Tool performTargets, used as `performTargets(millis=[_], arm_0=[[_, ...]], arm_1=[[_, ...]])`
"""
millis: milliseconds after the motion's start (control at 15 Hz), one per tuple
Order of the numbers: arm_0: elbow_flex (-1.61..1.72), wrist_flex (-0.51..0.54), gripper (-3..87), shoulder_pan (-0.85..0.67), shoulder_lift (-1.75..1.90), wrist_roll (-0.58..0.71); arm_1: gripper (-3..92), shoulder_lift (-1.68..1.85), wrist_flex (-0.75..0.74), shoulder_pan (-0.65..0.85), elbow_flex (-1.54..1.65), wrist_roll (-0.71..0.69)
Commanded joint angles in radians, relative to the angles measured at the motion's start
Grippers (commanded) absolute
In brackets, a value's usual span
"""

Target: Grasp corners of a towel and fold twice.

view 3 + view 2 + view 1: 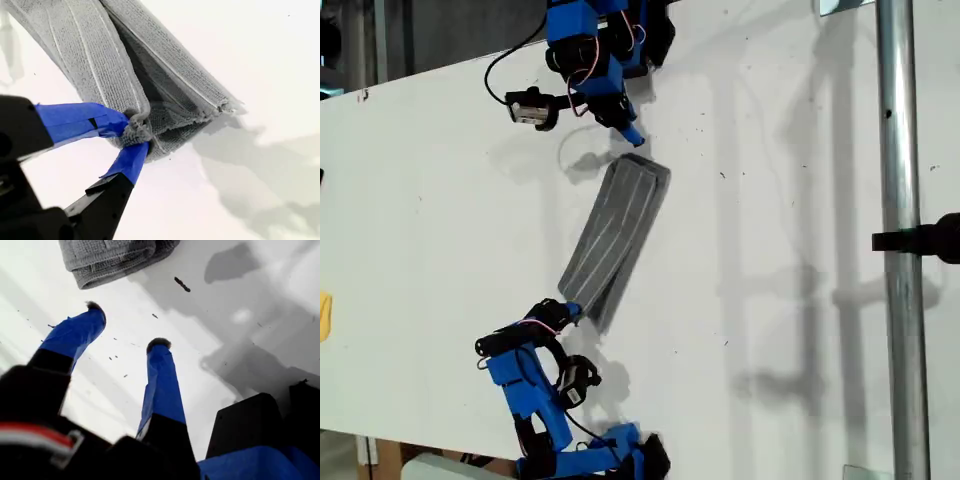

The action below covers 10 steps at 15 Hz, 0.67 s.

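**One claw pinched the towel's end, the other stood spread beside it**

The dark grey striped cloth towel (613, 238) lay folded into a long narrow strip on the white worktop (780, 200), running slantwise between the two blue arms in the exterior view.

My second claw (134, 134) was pressed together on a bunched corner (136, 131) of the towel at the strip's end, its blue-taped fingers (82, 120) squeezing the layered fabric between them. In the exterior view this claw (566, 312) sat at the strip's lower end.

My first claw (127, 325) was spread apart, holding nothing, its two blue fingers (162, 385) over bare worktop. The towel's other folded end (112, 260) lay just beyond the fingertips, not touching them. In the exterior view this claw (630, 135) hung just above the strip's upper end.
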Motion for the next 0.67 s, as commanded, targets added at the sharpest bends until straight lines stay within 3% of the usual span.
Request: performTargets(millis=[0, 133, 267, 600], arm_0=[[0.006, 0.012, 10.6, 0.011, 0.074, 0.006], [0.017, 0.011, 31.8, 0.037, 0.069, 0.034], [-0.015, 0.005, 29.8, 0.057, 0.071, 0.095], [0.029, 0.012, 27.8, -0.011, 0.264, 0.020]], arm_1=[[21.8, 0.051, 0.018, -0.002, -0.021, 0.015], [21.5, 0.054, 0.020, 0.000, -0.021, 0.015], [21.3, 0.054, 0.018, -0.008, -0.021, 0.015], [20.7, 0.089, 0.021, -0.055, -0.014, 0.054]])
